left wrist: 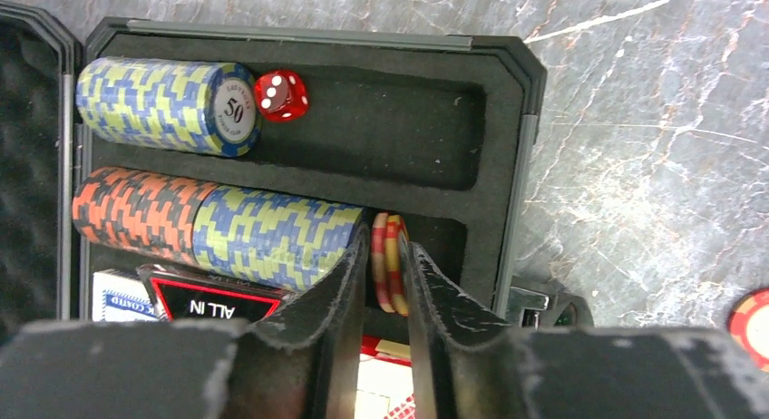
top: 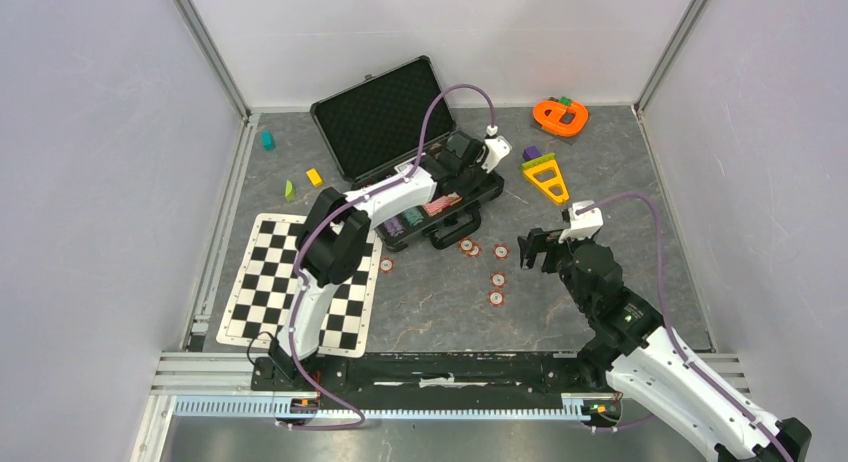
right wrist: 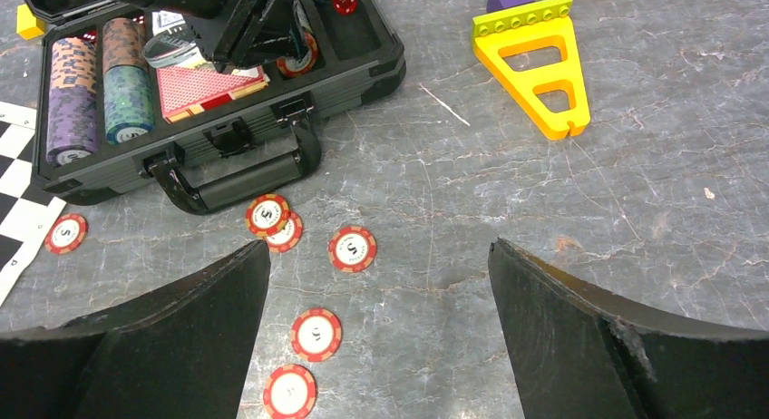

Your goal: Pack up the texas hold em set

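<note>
Scuffed black fingers (left wrist: 335,301) fill the bottom of the left wrist view. The left end effector (left wrist: 384,252) stands narrow, its jaws either side of a pair of red-and-yellow chips (left wrist: 390,278) set on edge in a foam trough of the briefcase (left wrist: 512,165). Whether it pinches them or merely brackets them, I cannot tell. At 9 o'clock from that pair, in the same trough, lies a blue-and-yellow stack (left wrist: 272,238), with a red die (left wrist: 281,95) in the trough beyond.

From above, the case lies open with its long axis running from 8 to 2 o'clock. Its handle (right wrist: 245,185) is turned toward the arms. Just off that handle, the loose red-white poker chips (top: 498,279) lie flat and scattered on the bench (top: 430,312). One more sits beside the checkered mat (top: 300,282).

The right end effector (right wrist: 379,256) hangs over the bench, spread wide and holding nothing. In the top view the scattered chips lie at 9 o'clock from it, near. The right arm is clearly the closer of the two. The chips are round and lie flat, so they offer no long axis to line up on. I judge that getting a thin disc off the bench will be the awkward part.
</note>
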`<act>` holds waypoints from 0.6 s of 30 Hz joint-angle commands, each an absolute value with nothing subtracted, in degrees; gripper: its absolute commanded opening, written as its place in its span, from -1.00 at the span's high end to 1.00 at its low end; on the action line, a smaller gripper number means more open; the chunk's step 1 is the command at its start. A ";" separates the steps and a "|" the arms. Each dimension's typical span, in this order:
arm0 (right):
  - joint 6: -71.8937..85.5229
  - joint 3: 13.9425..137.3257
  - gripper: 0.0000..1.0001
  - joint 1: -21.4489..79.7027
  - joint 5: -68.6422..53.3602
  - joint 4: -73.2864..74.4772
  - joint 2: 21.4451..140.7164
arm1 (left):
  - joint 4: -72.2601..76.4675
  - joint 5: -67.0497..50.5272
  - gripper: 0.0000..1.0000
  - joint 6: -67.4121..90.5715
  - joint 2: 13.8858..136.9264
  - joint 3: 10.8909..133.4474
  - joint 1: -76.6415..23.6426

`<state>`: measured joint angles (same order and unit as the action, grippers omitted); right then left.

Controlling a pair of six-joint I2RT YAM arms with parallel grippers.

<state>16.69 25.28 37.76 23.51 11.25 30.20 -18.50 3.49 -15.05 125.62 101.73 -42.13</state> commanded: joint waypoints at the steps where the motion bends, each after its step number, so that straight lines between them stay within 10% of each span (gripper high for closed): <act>1: 17.12 27.94 -0.91 37.88 22.44 10.19 30.65 | -16.15 11.23 0.50 -18.53 123.64 101.49 -41.75; 6: 17.76 27.95 -0.89 37.86 21.72 10.31 30.82 | -15.77 15.65 0.51 -18.27 124.19 101.60 -42.28; 11: 18.45 28.04 -0.89 37.85 21.03 10.26 31.25 | -15.23 19.53 0.10 -16.28 123.85 101.44 -42.44; 18: 18.89 28.11 -0.88 37.88 20.37 9.94 31.43 | -13.40 28.10 0.20 -13.43 123.91 100.85 -44.18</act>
<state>18.06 25.28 37.76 21.02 11.35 31.46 -17.67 15.14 -14.37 125.62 100.95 -45.39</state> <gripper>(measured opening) 0.944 0.415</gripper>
